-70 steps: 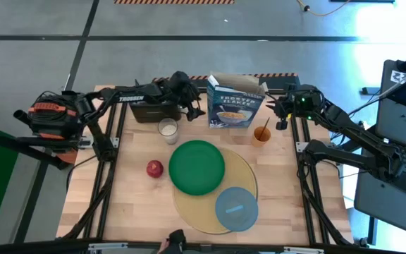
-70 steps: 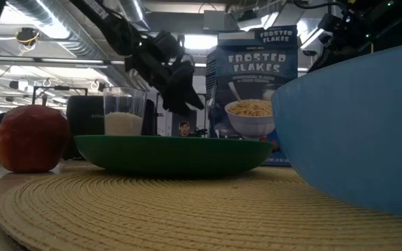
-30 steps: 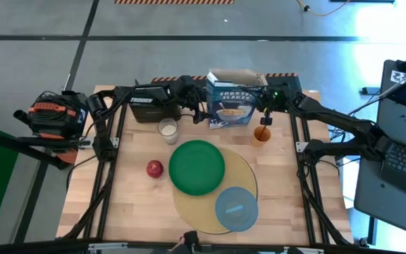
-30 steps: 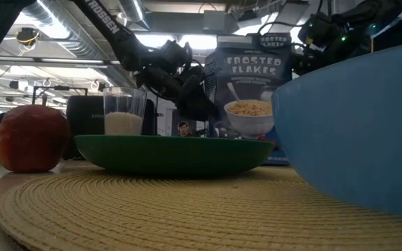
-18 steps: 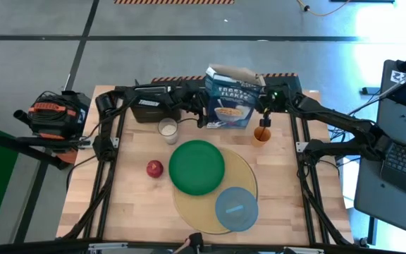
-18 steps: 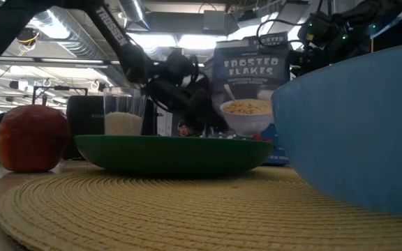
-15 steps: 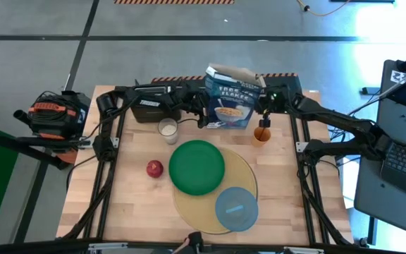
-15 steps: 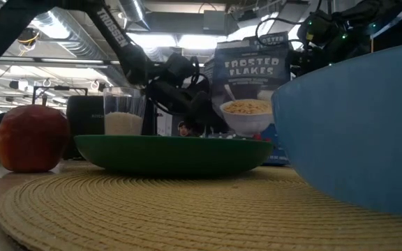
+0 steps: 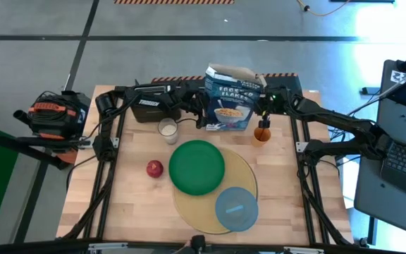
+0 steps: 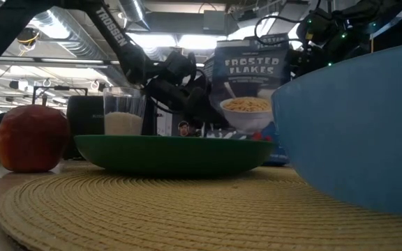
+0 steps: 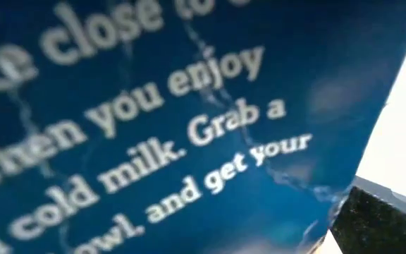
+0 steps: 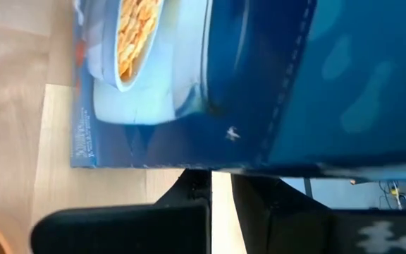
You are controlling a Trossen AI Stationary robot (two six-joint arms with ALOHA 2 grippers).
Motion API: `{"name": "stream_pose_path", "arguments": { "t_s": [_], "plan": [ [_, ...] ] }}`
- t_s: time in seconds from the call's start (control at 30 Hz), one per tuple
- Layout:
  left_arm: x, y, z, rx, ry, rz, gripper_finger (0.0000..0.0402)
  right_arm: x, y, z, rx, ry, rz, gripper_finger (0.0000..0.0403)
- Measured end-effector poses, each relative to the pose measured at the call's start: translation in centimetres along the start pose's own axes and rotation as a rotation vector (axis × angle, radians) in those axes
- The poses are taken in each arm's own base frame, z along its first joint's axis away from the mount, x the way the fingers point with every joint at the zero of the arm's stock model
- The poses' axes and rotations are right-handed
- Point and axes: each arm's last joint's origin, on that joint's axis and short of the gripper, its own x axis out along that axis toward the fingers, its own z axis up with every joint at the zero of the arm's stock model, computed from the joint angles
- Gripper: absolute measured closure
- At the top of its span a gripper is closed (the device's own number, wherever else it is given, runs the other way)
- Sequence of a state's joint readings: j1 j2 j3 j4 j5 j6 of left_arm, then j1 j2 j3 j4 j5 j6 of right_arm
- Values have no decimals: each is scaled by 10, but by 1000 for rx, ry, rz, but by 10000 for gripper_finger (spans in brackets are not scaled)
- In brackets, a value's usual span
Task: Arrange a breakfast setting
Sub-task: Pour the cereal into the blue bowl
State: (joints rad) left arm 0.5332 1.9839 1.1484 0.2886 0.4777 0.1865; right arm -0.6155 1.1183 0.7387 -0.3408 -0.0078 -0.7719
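The blue cereal box (image 9: 231,107) stands at the table's far middle and leans slightly. My left gripper (image 9: 201,116) is right against its left side, whose printed panel (image 11: 154,127) fills the left wrist view. My right gripper (image 9: 262,115) is shut against the box's right side. The milk glass (image 9: 168,128) stands left of the box and the orange cup (image 9: 261,134) right of it. The green plate (image 9: 197,166) and the blue-grey bowl (image 9: 236,208) rest on the yellow mat (image 9: 249,176). The red apple (image 9: 154,168) lies left of the plate. The toast is out of view. My right gripper (image 12: 220,180) meets the box's right side around the middle of its height with its nearly closed fingers (image 12: 189,212). It comes slanting down from the table's right. The plate hides the box's foot in the low view, so I cannot tell whether the box still rests on the table.
A black appliance (image 9: 149,111) stands at the far left behind the milk glass. Bare wood lies along the near left of the table (image 9: 118,204). A laptop (image 9: 400,162) sits off the table's right edge.
My left gripper has gone toward the table's right edge, up against the box's left side. The box has slid a little toward the table's left and tipped slightly. My right gripper has moved down and toward the table's left, up against the box's right side.
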Motion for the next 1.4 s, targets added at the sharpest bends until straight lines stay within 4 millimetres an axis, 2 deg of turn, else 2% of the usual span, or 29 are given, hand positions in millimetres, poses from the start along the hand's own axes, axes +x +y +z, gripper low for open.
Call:
{"name": "stream_pose_path", "arguments": {
  "t_s": [0.23, 0.37, 0.6, 0.73, 0.93, 1.17, 1.4],
  "plan": [
    [1, -1, 0, 29, 1, 8, 112, 0, 0, 0, -15, 4, -2, 372],
    [0, 0, 1, 38, -1, 17, 141, 0, 0, 0, -19, 7, -6, 372],
    [1, 0, 1, 57, -2, 53, 145, -1, -2, -1, -43, 59, -61, 372],
    [2, -1, 2, 87, 2, 94, 145, -6, -5, -4, -65, 150, -163, 372],
    [3, -3, 4, 107, 6, 131, 146, -16, -6, -4, -69, 159, -198, 372],
    [-2, -5, 12, 108, -18, 146, 146, -43, -8, -6, -53, 186, -320, 372],
    [-29, -13, 46, 123, -114, 168, 158, -91, -2, -10, -6, 54, -393, 372]
  ]
}}
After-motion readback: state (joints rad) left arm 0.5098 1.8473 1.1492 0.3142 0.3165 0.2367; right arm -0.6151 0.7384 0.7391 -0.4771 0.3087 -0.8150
